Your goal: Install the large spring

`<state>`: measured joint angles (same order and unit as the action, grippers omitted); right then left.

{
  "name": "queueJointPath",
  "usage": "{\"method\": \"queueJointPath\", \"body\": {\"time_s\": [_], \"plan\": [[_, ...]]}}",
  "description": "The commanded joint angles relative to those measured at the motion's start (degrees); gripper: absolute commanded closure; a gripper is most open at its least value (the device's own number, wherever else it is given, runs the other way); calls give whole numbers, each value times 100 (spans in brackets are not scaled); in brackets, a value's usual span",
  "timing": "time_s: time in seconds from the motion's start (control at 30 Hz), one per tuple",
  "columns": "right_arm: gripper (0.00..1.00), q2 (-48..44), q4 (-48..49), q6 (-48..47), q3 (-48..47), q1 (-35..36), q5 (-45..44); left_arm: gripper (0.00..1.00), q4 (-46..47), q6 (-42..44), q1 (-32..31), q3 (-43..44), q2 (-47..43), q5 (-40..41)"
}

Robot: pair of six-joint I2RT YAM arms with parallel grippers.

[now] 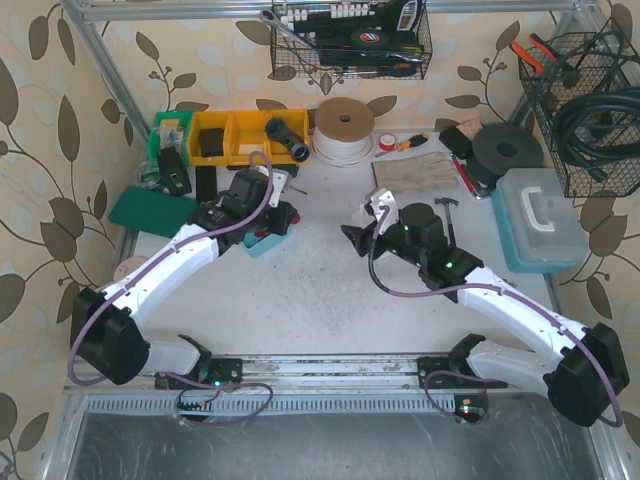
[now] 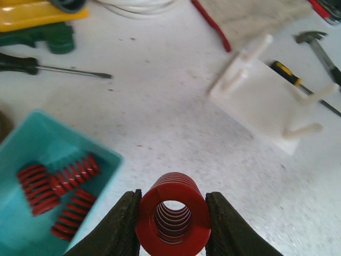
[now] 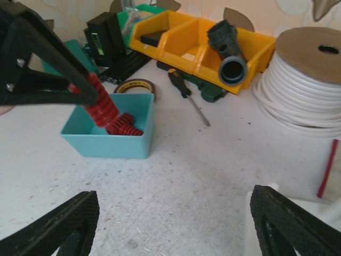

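My left gripper point(image 2: 173, 229) is shut on a large red spring point(image 2: 173, 213), held end-on between both fingers well above the table. It hangs beside a teal tray point(image 2: 32, 154) holding several smaller red springs. The right wrist view shows the held spring point(image 3: 98, 104) over the tray's near corner point(image 3: 109, 144). The white peg fixture point(image 2: 264, 101) with several pegs lies ahead to the right on the table. My right gripper point(image 3: 173, 224) is open and empty, its right finger well above the white fixture. In the top view the left gripper point(image 1: 275, 222) and the right gripper point(image 1: 358, 238) face each other.
Yellow bins point(image 3: 186, 40) with a black pipe fitting, a white cable spool point(image 3: 303, 80), a screwdriver point(image 3: 186, 96) and a tape roll point(image 3: 133, 85) lie behind the tray. A second screwdriver point(image 2: 48, 66), a hammer point(image 2: 319, 50) and a glove point(image 2: 256, 16) are nearby.
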<state>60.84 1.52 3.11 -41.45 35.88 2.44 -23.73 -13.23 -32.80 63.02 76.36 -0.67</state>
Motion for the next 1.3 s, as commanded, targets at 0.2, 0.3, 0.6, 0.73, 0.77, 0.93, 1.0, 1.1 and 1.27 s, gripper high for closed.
{"method": "queueJointPath", "body": {"time_s": [0.2, 0.3, 0.6, 0.73, 0.77, 0.93, 1.0, 1.1, 1.27], "plan": [[24, 237, 1746, -2137, 443, 952, 75, 100, 36, -563, -300, 214, -370, -995], [24, 353, 2300, -2199, 619, 1010, -18, 100, 323, -839, -389, 37, -501, -1143], [25, 890, 4262, -2610, 1052, 1006, 465, 100, 1178, -1642, -460, -377, -896, -1670], [26, 1105, 4842, -2462, 1050, 934, 484, 100, 1646, -1991, -474, -576, -1081, -1794], [27, 1146, 4883, -2416, 1017, 916, 534, 100, 1698, -2025, -480, -580, -1099, -1813], [33, 1373, 5036, -2287, 901, 912, 598, 100, 1821, -2123, -474, -576, -1149, -1874], [34, 1455, 5193, -2265, 928, 878, 558, 100, 1929, -2198, -487, -593, -1150, -1949], [37, 1534, 5465, -1925, 945, 653, 783, 100, 2041, -2289, -485, -624, -1127, -2120], [45, 1638, 5520, -1760, 879, 434, 1174, 100, 2222, -2369, -491, -721, -1127, -2289]]}}
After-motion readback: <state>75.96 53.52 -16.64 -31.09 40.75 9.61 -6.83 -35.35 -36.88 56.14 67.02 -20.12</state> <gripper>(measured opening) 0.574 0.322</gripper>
